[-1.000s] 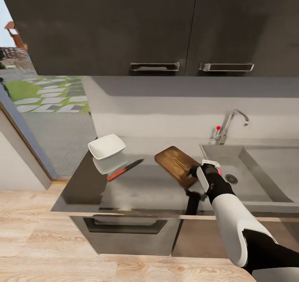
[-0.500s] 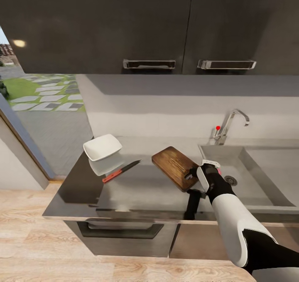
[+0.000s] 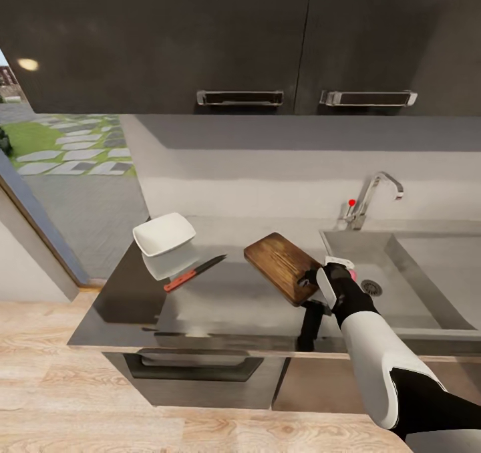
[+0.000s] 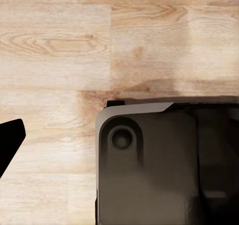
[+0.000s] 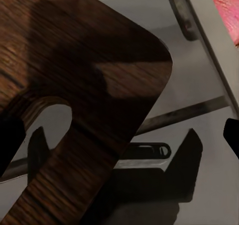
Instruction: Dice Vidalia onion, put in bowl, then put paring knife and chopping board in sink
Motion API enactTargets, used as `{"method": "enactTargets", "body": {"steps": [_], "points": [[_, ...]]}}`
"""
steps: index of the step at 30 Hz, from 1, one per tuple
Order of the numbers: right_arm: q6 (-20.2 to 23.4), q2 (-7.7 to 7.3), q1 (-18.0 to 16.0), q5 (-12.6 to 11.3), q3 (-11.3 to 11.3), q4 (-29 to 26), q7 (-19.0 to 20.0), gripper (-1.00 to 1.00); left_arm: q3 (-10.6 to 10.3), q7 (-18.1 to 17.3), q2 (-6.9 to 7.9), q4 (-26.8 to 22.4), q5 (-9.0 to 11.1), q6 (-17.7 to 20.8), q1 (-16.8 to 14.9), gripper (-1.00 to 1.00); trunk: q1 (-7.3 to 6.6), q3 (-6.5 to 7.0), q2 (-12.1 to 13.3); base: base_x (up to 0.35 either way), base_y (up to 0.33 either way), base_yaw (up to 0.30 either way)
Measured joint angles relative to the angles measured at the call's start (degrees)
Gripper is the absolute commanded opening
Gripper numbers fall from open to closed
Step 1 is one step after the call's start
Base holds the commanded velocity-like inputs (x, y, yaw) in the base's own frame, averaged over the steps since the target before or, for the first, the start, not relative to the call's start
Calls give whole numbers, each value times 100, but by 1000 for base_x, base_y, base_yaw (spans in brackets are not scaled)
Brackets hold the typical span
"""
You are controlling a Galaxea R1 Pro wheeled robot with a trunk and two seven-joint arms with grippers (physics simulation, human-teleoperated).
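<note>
The dark-brown chopping board lies on the glossy countertop, its handle-hole end toward the sink. My right gripper is at that end, open; in the right wrist view the board spans between the wide-apart fingers. A pinkish onion peeks from behind the wrist, inside the sink. The red-handled paring knife lies left of the board, beside the white bowl. My left gripper's finger hangs over the floor.
Dark wall cabinets hang above the counter. The chrome faucet with a red knob stands behind the sink. A cabinet drawer with a bar handle is under the countertop. The robot's dark base rests on the wooden floor.
The camera has shifted, so the counter sits slightly further left in the picture. The right gripper stays at the board's handle end; board, knife and bowl have not moved on the counter.
</note>
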Motion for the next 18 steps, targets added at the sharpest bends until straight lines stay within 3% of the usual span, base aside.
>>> {"method": "enactTargets", "body": {"steps": [18], "points": [[-18, 3, -4, -21, 11, -6, -5, 100, 0, 0, 0, 0, 0, 0, 0, 100, -2, -85, -4, 0, 0, 0]]}}
